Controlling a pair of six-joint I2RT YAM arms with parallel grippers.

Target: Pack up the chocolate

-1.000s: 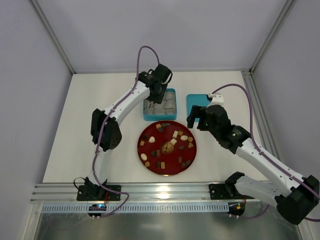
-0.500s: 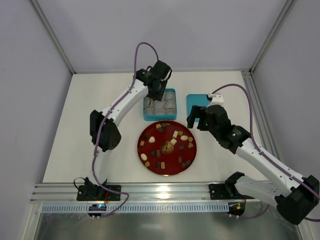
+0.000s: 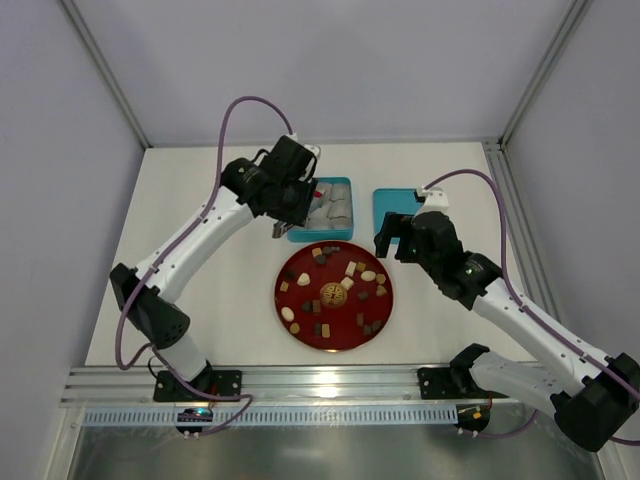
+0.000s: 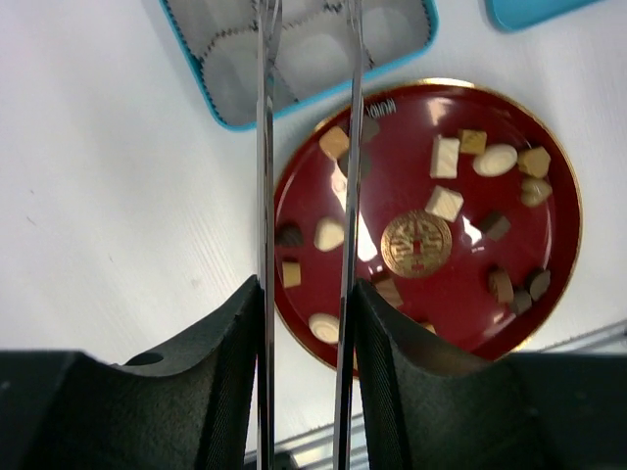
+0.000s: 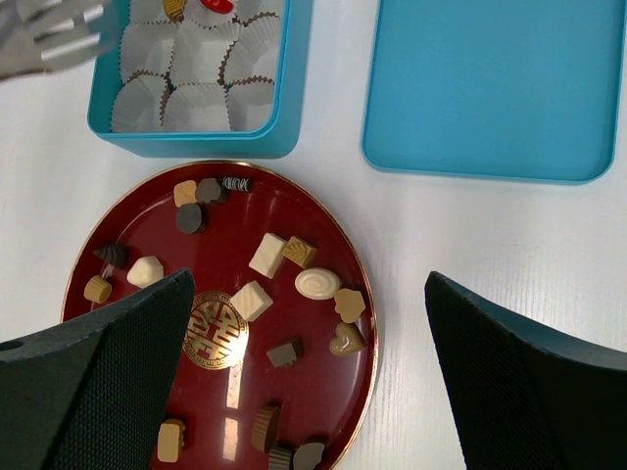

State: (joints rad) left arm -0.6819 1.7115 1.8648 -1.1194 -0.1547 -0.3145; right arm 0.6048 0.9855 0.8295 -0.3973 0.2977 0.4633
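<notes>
**Both grippers empty, chocolate mostly on the plate**

The left gripper [image 4: 310, 20] is holding its two thin metal fingers [image 4: 265, 196] parallel with a gap between them, released and grasping nothing. Its tips are hanging at the left edge of the open teal rectangular tin box [image 5: 196, 145], which is lined with white pleated paper cups [image 5: 196, 103].

The right gripper [image 5: 309, 294] is spreading its dark jaws wide and is likewise gripping nothing. It is hovering above the near left corner of the teal lid, just beyond the round glossy red plate [image 5: 137, 225].

The chocolate [image 5: 318, 283], small brown, tan and cream pieces, is lying scattered over that plate around a round gold emblem [image 5: 217, 331] at its centre. A red piece and a gold-toned one are sitting in the box's far cups.

The flat teal lid [image 5: 490, 88] is lying just right of the box on the white table [image 3: 240, 310].
</notes>
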